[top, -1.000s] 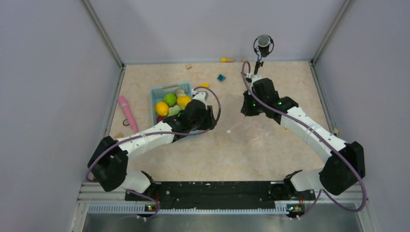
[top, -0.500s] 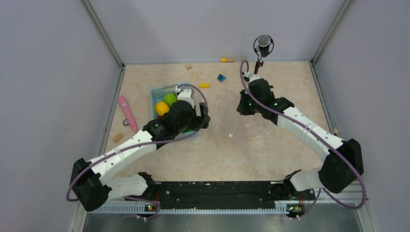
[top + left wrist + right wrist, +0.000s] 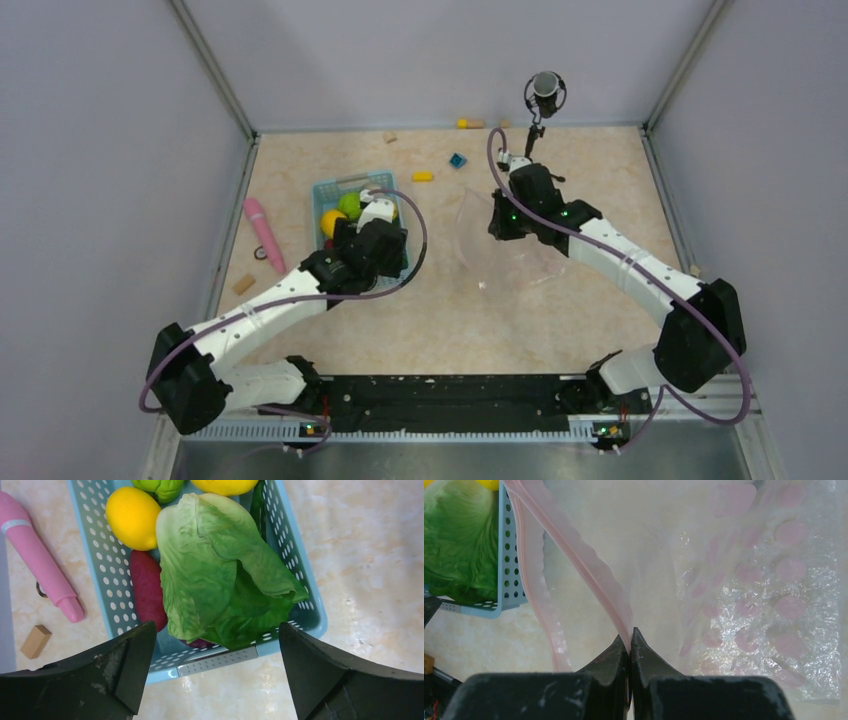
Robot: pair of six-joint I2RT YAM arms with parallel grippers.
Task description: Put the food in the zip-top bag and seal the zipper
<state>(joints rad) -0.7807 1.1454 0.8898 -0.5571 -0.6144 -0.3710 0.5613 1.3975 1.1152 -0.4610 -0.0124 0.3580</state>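
The food lies in a light blue basket (image 3: pixel 310 610): a leafy green lettuce (image 3: pixel 220 575) on top, a yellow citrus (image 3: pixel 131 517), a red-purple piece (image 3: pixel 146 587), a green lime (image 3: pixel 162 487) and another yellow fruit (image 3: pixel 225 485). My left gripper (image 3: pixel 215 672) is open and empty, just above the basket's near rim. My right gripper (image 3: pixel 630 640) is shut on the pink zipper (image 3: pixel 589 567) of the clear zip-top bag (image 3: pixel 774 605), holding one lip up so the mouth gapes toward the basket. The bag also shows in the top view (image 3: pixel 505 250).
A pink cylindrical stick (image 3: pixel 37 560) and a small tan block (image 3: pixel 35 641) lie left of the basket. Small coloured blocks (image 3: pixel 458 160) sit near the back wall. A microphone on a stand (image 3: pixel 544 92) stands at the back right.
My left gripper has moved left, from beside the basket to over it. My right gripper has kept hold of the bag's lip and barely moved.
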